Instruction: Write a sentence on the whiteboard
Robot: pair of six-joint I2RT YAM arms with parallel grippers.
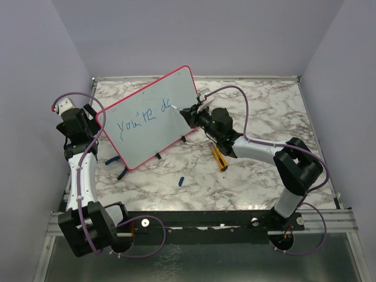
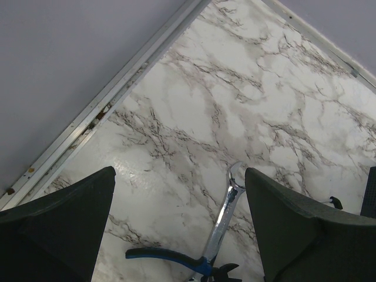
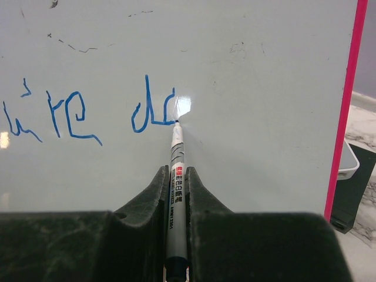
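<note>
Nearest us, around 6 o'clock on the marble table [image 1: 258,176], lies a small blue cap [image 1: 181,180], and a yellow-handled tool [image 1: 218,157] lies just past it. Both are clear of the writing path.

Further in, our right gripper [image 3: 176,176] has its jaws pinched tight on the marker [image 3: 175,147]. It grips low on the barrel so the tip shows and meets the whiteboard [image 1: 147,144] squarely. The board stands tilted on its black feet, about 11 o'clock from the table's middle, facing that arm. The sentence [image 1: 144,116] reads "you're" plus a "d" and a part-made "o", and the tip touches the end of that stroke. We judge the task less than half done.

At 9 o'clock of the board, our left gripper [image 2: 179,200] hangs with jaws wide apart, holding nothing. It is above a wrench [image 2: 226,205] and blue-handled pliers [image 2: 167,255], out of the way.
</note>
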